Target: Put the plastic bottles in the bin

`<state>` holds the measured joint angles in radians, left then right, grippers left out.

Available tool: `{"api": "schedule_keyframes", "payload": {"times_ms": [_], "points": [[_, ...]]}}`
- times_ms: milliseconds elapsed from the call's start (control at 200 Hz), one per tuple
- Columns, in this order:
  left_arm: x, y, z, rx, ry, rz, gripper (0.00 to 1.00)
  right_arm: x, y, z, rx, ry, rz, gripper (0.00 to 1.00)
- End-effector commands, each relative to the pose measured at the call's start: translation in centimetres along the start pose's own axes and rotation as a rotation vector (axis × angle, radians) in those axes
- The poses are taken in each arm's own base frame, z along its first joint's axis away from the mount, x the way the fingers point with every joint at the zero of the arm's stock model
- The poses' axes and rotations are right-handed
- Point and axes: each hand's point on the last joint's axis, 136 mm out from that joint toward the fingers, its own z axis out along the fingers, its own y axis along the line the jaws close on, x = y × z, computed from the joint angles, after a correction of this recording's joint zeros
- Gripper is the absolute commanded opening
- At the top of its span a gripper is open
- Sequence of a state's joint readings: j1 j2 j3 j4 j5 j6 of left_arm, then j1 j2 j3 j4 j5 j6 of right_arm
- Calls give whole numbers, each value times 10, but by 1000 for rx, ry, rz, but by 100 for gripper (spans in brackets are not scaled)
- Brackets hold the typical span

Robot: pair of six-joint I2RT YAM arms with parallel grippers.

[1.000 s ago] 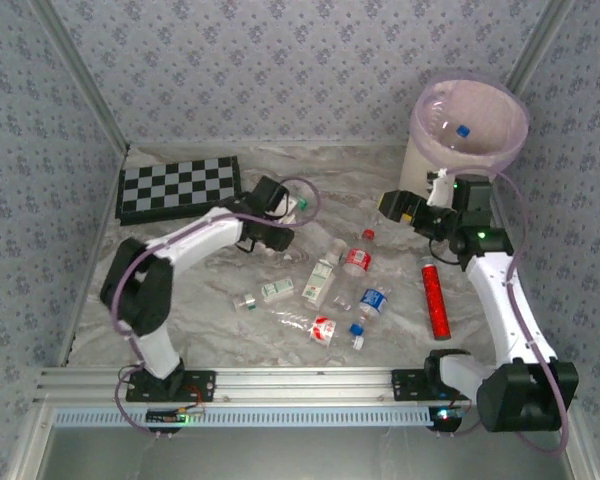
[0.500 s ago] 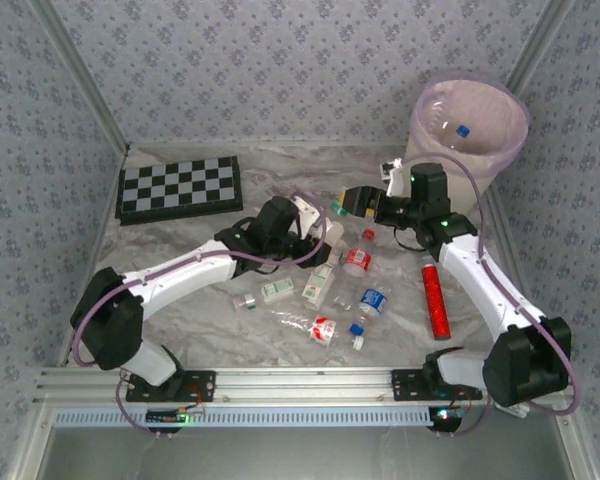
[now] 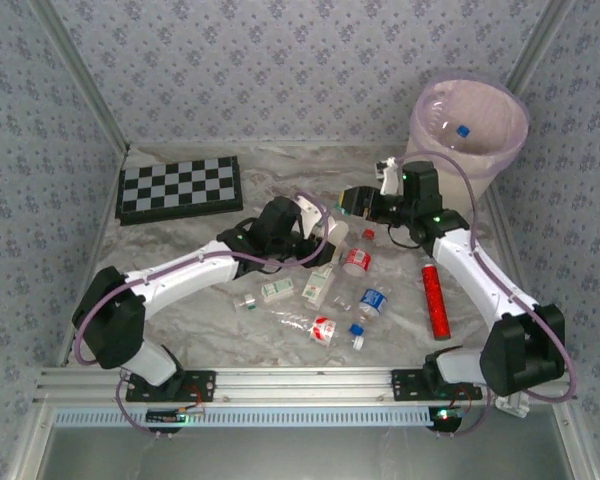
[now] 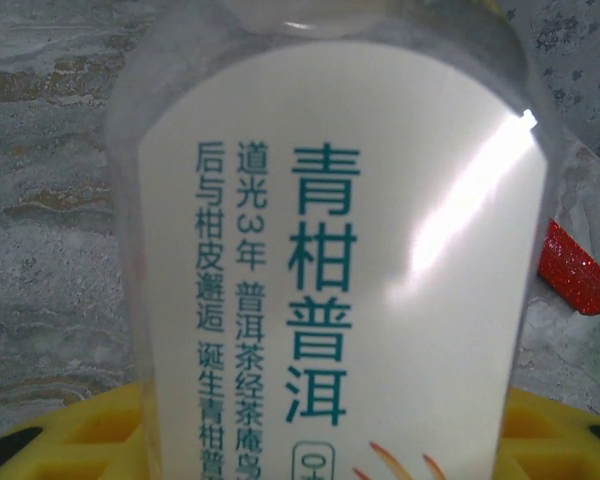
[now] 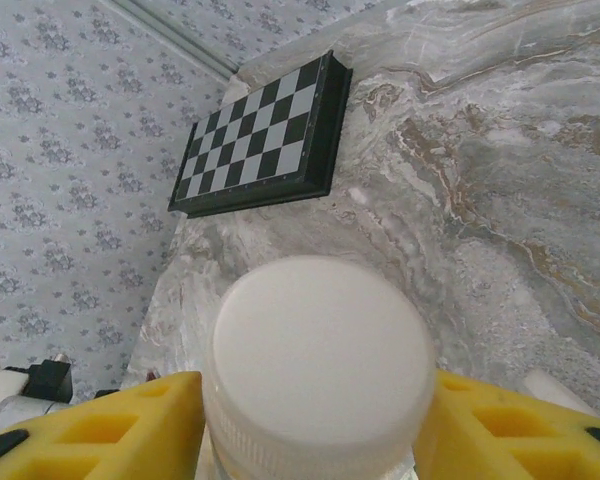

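A clear plastic bottle [image 4: 330,250] with a white label printed in teal hangs over the table's middle, and my left gripper [image 3: 316,232] is shut on its body. My right gripper [image 3: 351,203] meets it from the right. In the right wrist view its yellow fingers [image 5: 130,425] are closing around a pale ribbed cap [image 5: 315,355], seemingly the same bottle's. Several more plastic bottles lie below the grippers, among them a red-labelled one [image 3: 356,260] and a blue-labelled one [image 3: 373,300]. The bin [image 3: 517,130] stands at the far right with a blue-capped bottle [image 3: 458,130] inside.
A slim red cylinder [image 3: 437,298] lies right of the bottles, under my right arm. A folded chessboard [image 3: 178,187] rests at the far left by the wall. Patterned walls close the table on three sides, with a metal rail along the near edge.
My left arm carried the white-labelled bottle right, toward the table's middle. My right gripper swung left from beside the bin and is closing on the cap.
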<state>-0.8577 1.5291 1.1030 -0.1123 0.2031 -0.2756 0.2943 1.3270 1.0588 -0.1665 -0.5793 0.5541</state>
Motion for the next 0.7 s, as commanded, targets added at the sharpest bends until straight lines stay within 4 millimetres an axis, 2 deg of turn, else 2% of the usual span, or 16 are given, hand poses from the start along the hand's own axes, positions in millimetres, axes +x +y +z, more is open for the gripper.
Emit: {"api": "schedule_keyframes", "payload": {"times_ms": [0,75,160,305,375,425,455,550,695], "points": [[-26,-16,-6,51,-72,15,52,-10,9,5,-14,-10,-19,54],[-24,-14,-8,38,-70,14,54,-12,8,3,-1,-24,-17,45],[-23,-11,-13,22,-76,13,57,-16,7,0,19,-39,-29,41],[-26,-7,-23,-6,-104,18,68,-26,4,-2,57,-56,-49,32],[-27,-8,-26,-10,-111,26,80,-38,5,-10,70,-90,-65,28],[-29,-8,-30,-11,-119,30,94,-43,2,-15,89,-104,-71,25],[-29,-8,-32,-12,-120,31,99,-59,12,-24,84,-140,-95,25],[-27,-9,-39,-19,-119,36,99,-87,16,-47,136,-204,-147,24],[-17,0,-49,-66,-116,33,99,-148,17,-110,334,-409,-250,19]]}}
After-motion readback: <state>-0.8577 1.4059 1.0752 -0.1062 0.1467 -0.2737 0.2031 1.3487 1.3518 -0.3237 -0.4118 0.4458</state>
